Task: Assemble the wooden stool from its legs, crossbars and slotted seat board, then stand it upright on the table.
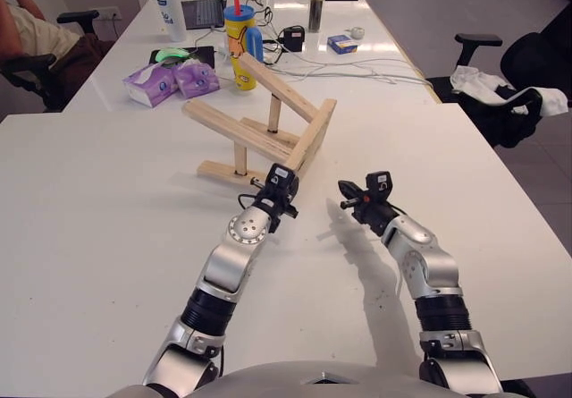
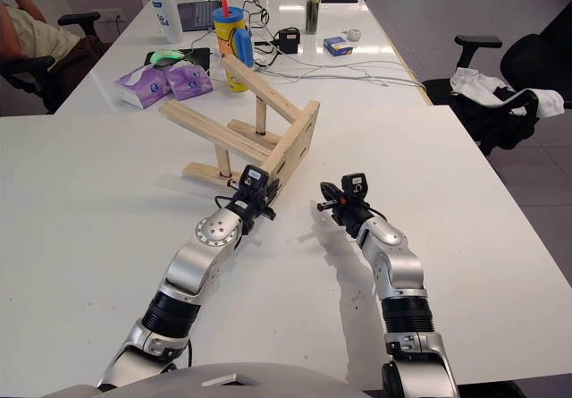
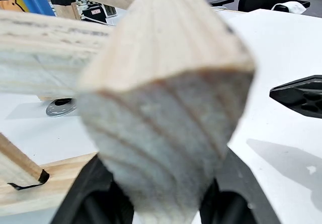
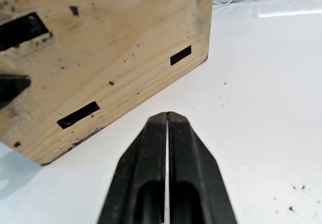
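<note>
Left eye view: stool (image 1: 268,125) on its side on white table (image 1: 107,237). Legs (image 1: 228,125) pointing away. Seat board (image 1: 313,134) tilted on one edge, slotted face toward the arms. Left claw (image 1: 286,180) clamped on seat board's lower near edge. Left wrist view: wood between the fingers (image 3: 85,194). Right claw (image 4: 166,118) pressed together, holding nothing, just beside the slotted face, not touching. Tissue packs (image 1: 170,80) and cup (image 1: 239,45) beyond the stool.
</note>
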